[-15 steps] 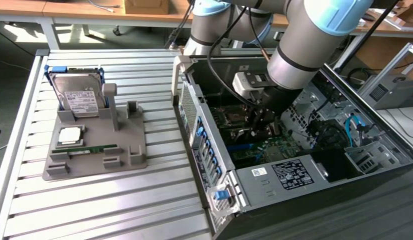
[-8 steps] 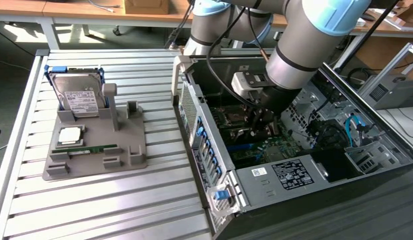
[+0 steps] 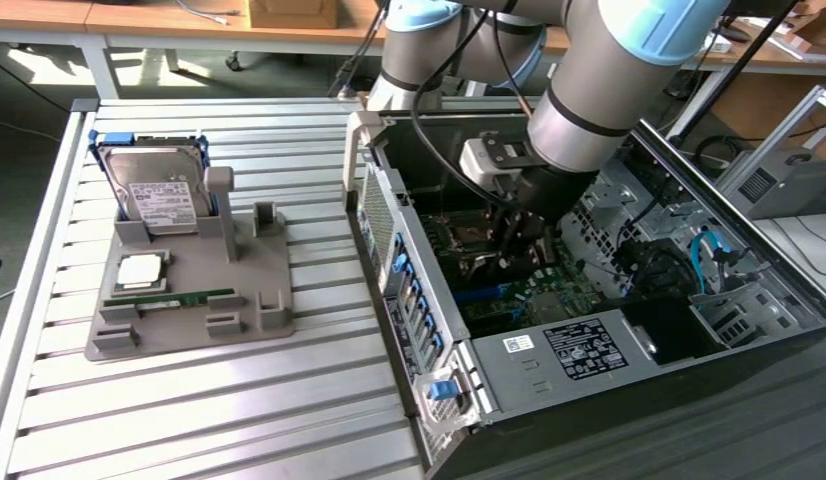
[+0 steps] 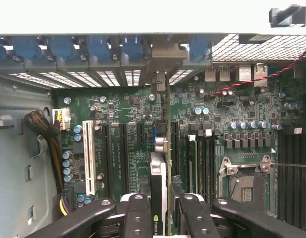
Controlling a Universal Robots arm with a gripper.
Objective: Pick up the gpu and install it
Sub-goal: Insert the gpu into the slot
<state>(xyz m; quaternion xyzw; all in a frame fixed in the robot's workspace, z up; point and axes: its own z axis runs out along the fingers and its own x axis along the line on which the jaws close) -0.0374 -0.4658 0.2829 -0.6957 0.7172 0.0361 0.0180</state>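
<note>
My gripper (image 4: 160, 210) is shut on the gpu (image 4: 158, 173), a thin card seen edge-on between the two black fingers (image 4: 138, 213). The card stands upright over the green motherboard (image 4: 123, 104), lined up along the black expansion slots. Its silvery bracket end (image 4: 162, 59) reaches the case's rear slot openings. Whether the card's edge sits in a slot is hidden. In the exterior view the arm reaches down into the open computer case (image 3: 386, 200), with the gripper (image 3: 527, 240) low inside over the board.
On the slatted table at the exterior view's left, a grey fixture (image 3: 186, 320) holds a hard drive (image 3: 157, 190), a processor chip (image 3: 141, 270) and a green memory stick (image 3: 173, 298). Inside the case are a white slot (image 4: 87, 156), memory slots, a processor socket (image 4: 242, 181) and a cable bundle (image 4: 41, 129).
</note>
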